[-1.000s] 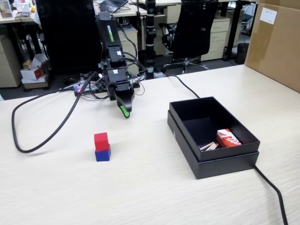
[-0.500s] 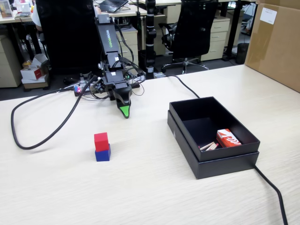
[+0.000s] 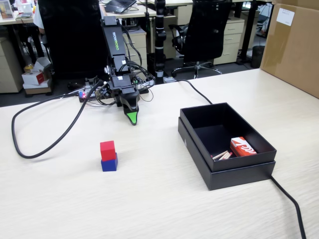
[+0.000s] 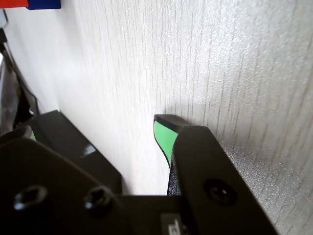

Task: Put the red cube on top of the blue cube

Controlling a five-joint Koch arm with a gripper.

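Your red cube (image 3: 107,149) sits on top of the blue cube (image 3: 109,163), touching, both on the desk (image 3: 149,199) left of centre in the fixed view. The stack is slightly offset: red is shifted a bit left and back on blue, faces roughly parallel.

The arm (image 3: 115,55) is at the far side of the desk, folded down, with its jaws (image 3: 131,119) pointing down at the desk surface, well apart from the stack. Nothing is between them. In the fixed view you only see one green tip, so no help there. In the wrist view you get a green-lined finger (image 4: 164,134) on the right and a sliver of green on the left one, with bare desk showing between: the jaws are spread, holding nothing.

The wrist view also catches the cubes at the top left corner, cropped: a strip of red (image 4: 12,3) next to a strip of blue (image 4: 44,4).

To the right in the fixed view you have an open black box (image 3: 227,164) on the desk, with a red-and-white packet (image 3: 242,147) and a few pale sticks (image 3: 222,156) inside near its right front corner. A black cable (image 3: 45,144) loops across the left of the desk; another cable (image 3: 289,199) runs past the box to the front right. A big cardboard box (image 3: 294,45) stands at the far right edge.
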